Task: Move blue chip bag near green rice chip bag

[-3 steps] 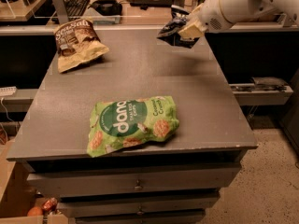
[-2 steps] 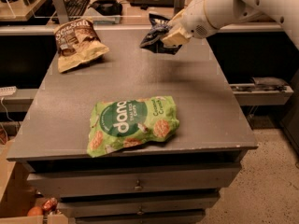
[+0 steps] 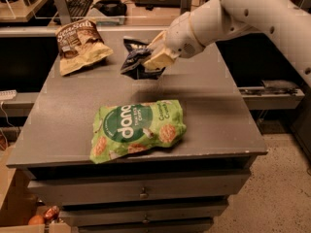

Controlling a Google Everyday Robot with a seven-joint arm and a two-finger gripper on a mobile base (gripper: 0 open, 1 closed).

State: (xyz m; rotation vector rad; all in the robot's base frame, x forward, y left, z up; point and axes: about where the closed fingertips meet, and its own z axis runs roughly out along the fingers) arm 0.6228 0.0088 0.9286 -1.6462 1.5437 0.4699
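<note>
The green rice chip bag (image 3: pixel 138 129) lies flat near the front of the grey cabinet top (image 3: pixel 214 106), white "dang" lettering up. My gripper (image 3: pixel 154 58) is at the back middle of the top, shut on the blue chip bag (image 3: pixel 134 58). The crinkled navy bag hangs from the fingers, lifted above the surface, straight behind the green bag's far edge. The white arm reaches in from the upper right.
A brown-and-yellow chip bag (image 3: pixel 77 44) lies at the back left corner. Desks with a keyboard (image 3: pixel 77 4) and gear stand behind. Drawers (image 3: pixel 141 193) are below the front edge. A shelf (image 3: pixel 272 93) sticks out on the right.
My gripper has carried the blue chip bag leftward from the back right toward the back middle, and lower, closer to the green bag.
</note>
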